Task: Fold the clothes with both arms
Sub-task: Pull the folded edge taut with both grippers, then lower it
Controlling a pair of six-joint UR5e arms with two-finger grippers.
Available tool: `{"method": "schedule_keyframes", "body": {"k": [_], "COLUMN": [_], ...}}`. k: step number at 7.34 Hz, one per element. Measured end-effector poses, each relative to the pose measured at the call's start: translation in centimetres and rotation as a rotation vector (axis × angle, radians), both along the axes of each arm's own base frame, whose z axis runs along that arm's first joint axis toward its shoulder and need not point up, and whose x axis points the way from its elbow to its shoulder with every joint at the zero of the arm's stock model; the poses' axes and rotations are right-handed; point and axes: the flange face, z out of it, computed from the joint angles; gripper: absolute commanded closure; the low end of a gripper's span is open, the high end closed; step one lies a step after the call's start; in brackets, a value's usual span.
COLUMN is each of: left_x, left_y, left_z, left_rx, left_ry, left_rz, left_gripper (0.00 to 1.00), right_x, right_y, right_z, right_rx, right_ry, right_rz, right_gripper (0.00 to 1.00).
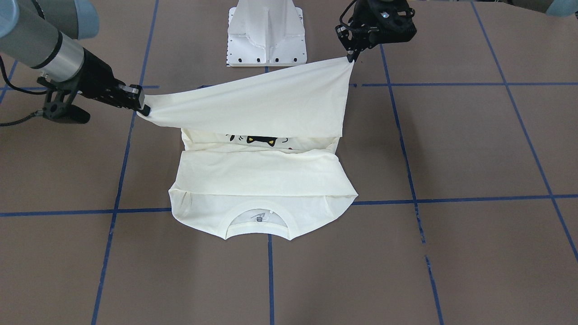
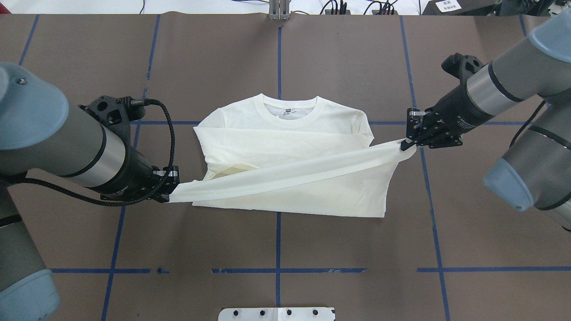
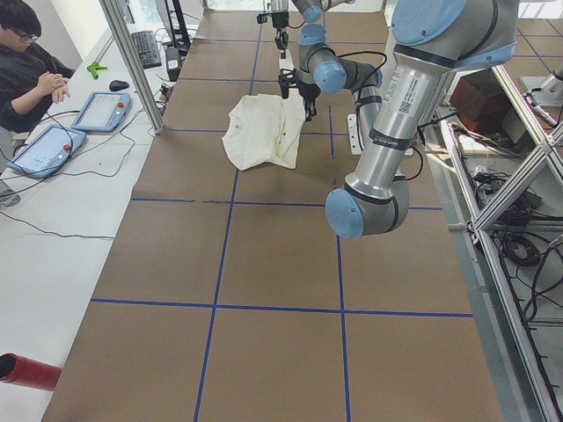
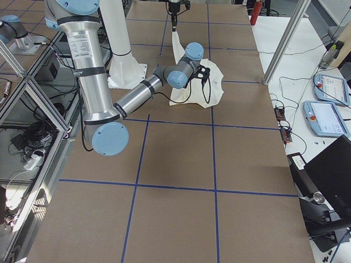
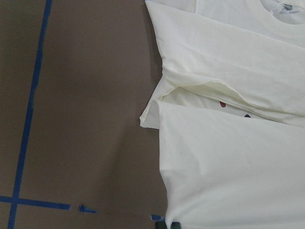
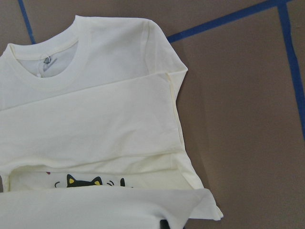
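Observation:
The cream shirt (image 2: 285, 133) lies on the brown table, its ribbed collar (image 2: 290, 117) on the side away from the robot and a fold of its body across the chest. The near hem is lifted off the table and stretched tight between both grippers. My left gripper (image 2: 173, 187) is shut on one hem corner and shows at the upper right of the front-facing view (image 1: 351, 58). Further out over the table, my right gripper (image 2: 407, 145) is shut on the other corner (image 1: 145, 109). A strip of the black cat print (image 1: 259, 140) shows under the raised hem, and the right wrist view sees it too (image 6: 83, 182).
The white pedestal base (image 1: 266, 34) stands just behind the shirt on the robot's side. Blue tape lines (image 2: 277, 249) cross the table. A person (image 3: 26, 61) sits at a side table with tablets (image 3: 97, 110), beyond an aluminium post (image 3: 132, 61).

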Motion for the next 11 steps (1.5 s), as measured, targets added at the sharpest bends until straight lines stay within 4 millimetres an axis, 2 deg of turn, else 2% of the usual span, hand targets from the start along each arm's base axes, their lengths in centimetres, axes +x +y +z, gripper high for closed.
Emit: {"method": "schedule_keyframes", "body": {"k": [2, 5, 6, 9, 11], "left_x": [0.7, 1.2, 2.4, 4.9, 6.1], "left_y": [-3.2, -9.4, -12.3, -21.0, -25.6], "left_z": [1.0, 1.9, 3.1, 9.0, 11.2], "left_rx": [0.025, 0.052, 0.057, 0.111, 0.145], "left_ry": [-0.024, -0.017, -0.013, -0.004, 0.002], "left_rz": [-0.026, -0.102, -0.126, -0.216, -0.241], "left_gripper": [1.00, 1.00, 1.00, 1.00, 1.00], "right_x": [-2.0, -1.1, -1.4, -3.4, -5.7], "right_y": [-3.6, -6.5, -7.5, -10.5, -13.7], "right_z": [0.1, 1.2, 1.7, 2.3, 2.9], "right_rx": [0.005, -0.005, -0.016, -0.040, -0.068], "right_ry": [0.039, 0.075, 0.086, 0.119, 0.158], "right_rz": [0.043, 0.102, 0.109, 0.119, 0.126], "right_gripper": [1.00, 1.00, 1.00, 1.00, 1.00]}}
